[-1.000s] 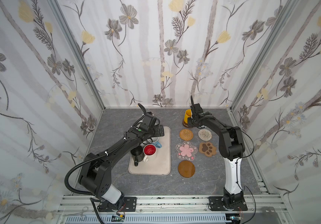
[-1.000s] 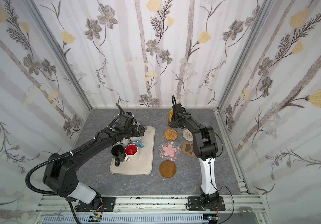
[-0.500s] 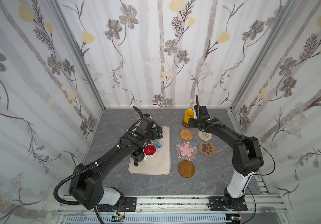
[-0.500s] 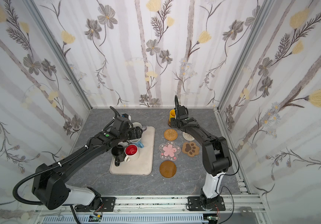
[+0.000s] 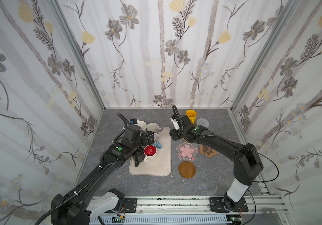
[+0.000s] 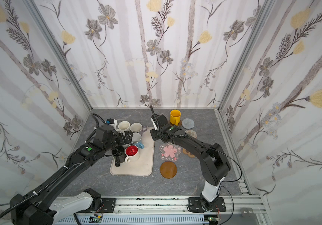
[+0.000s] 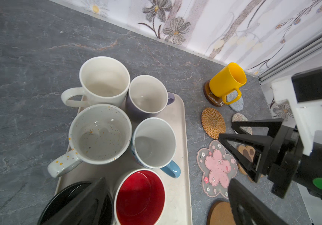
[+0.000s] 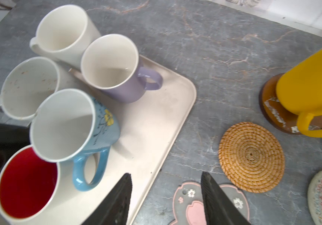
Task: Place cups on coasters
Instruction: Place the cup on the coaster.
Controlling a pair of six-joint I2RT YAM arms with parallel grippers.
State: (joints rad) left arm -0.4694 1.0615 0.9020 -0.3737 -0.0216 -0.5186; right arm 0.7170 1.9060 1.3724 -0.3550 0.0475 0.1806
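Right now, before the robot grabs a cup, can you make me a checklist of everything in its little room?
Surface: grey marbled tabletop.
Job's things: yellow cup stands on a brown disc coaster; six other cups crowd at the beige tray; bare coasters: golden woven, grey, beige woven, pink flower, paw, second brown disc.
Clutter: nothing seen.
Grippers: left gripper open above the tray's cups; right gripper open, empty, between tray and coasters.
Cables: black cables run along both arms.
Surroundings: floral walls on three sides, metal rail in front.
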